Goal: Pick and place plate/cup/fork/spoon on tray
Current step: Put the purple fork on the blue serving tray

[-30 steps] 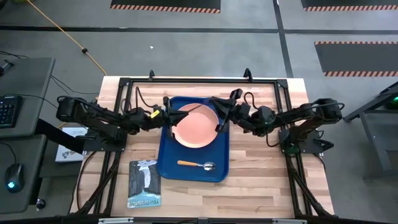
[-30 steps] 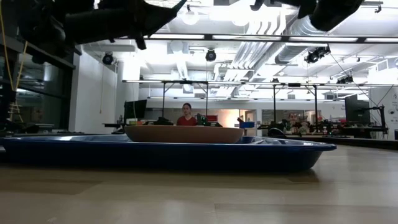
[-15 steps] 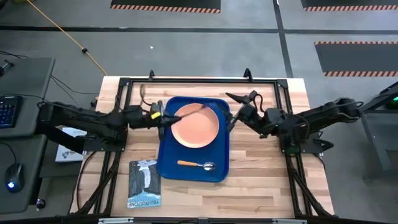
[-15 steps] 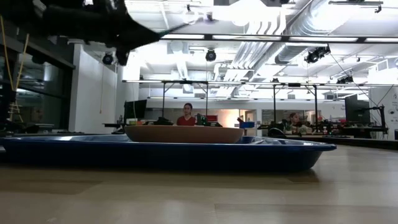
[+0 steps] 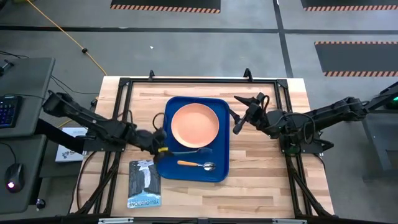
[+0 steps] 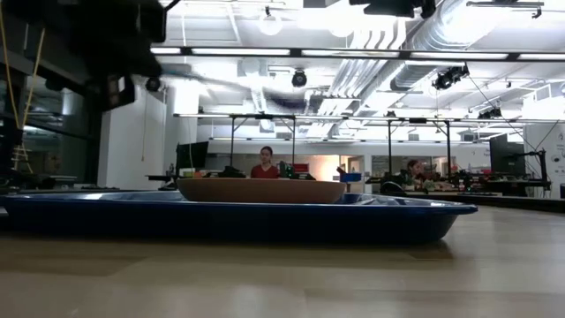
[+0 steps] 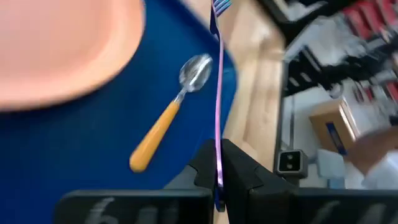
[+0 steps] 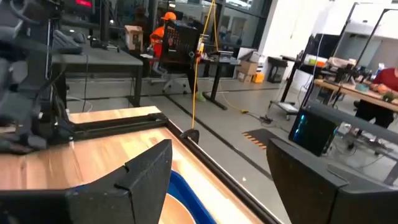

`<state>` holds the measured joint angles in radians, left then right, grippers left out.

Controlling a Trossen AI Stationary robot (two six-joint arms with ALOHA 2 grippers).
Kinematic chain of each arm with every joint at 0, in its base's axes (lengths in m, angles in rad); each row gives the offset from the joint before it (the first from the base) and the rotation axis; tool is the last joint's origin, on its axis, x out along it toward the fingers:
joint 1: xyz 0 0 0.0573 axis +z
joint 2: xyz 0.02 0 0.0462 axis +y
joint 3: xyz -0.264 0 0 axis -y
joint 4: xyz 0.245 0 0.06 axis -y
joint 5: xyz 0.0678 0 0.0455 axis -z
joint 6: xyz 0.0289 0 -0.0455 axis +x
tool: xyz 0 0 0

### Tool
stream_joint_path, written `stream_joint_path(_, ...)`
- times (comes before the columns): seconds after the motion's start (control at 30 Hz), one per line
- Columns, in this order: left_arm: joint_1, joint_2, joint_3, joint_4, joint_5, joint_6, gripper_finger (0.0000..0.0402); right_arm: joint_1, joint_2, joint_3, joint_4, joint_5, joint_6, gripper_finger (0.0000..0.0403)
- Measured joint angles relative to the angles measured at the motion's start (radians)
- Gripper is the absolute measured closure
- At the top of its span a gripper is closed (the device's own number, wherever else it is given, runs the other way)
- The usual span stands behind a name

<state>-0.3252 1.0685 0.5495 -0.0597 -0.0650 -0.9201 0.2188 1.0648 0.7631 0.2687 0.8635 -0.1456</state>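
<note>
The blue tray [image 5: 219,163] lies mid-table, with the salmon-pink plate [image 5: 194,123] resting flat on its far half and the orange-handled spoon [image 5: 196,164] lying along its near edge. My left gripper [image 5: 160,148] is at the tray's left rim, shut on the light-blue fork [image 5: 189,150], which reaches over the tray between plate and spoon. To the right of the tray, my right gripper [image 5: 239,115] stands open and holds nothing, its fingers apart in the right wrist view [image 8: 217,180]. No cup shows. My left gripper pinches the fork's handle end [image 7: 219,163] between its two fingers, with the fork seen edge-on. The fingers come slanting down from the table's left and lie along the fork. Its tines [image 7: 221,6] point toward the table's right, over the tray; whether they touch it I cannot tell.
A grey-blue booklet [image 5: 144,183] lies on the wood near the tray's near left corner. A black frame [image 5: 199,79] runs around the table. Bare wood [image 5: 261,168] lies to the right of the tray. People sit in the room behind.
My left gripper has carried the fork from above the plate's far left toward the table's near edge; the fork is now between plate and spoon. My right gripper has drawn back from the plate's right rim toward the table's right edge.
</note>
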Motion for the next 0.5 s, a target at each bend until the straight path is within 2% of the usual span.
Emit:
stream_joint_path(0.1,-0.059,0.069,0.000,0.016,-0.056,-0.137,0.0401,0.000,0.003,0.000,-0.025,-0.001,0.015,0.0148)
stream_joint_path(0.23,-0.100,0.171,0.000,0.092,-0.086,-0.236,0.0401,0.000,0.003,0.000,-0.037,-0.001,0.015,0.0148)
stream_joint_path(0.37,-0.098,0.267,0.000,0.189,-0.079,-0.263,0.0401,0.000,0.003,0.000,-0.042,-0.002,0.015,0.0148)
stream_joint_path(0.5,-0.048,0.319,0.000,0.196,-0.033,-0.245,0.0402,0.000,0.003,0.000,-0.048,-0.002,0.019,0.0148)
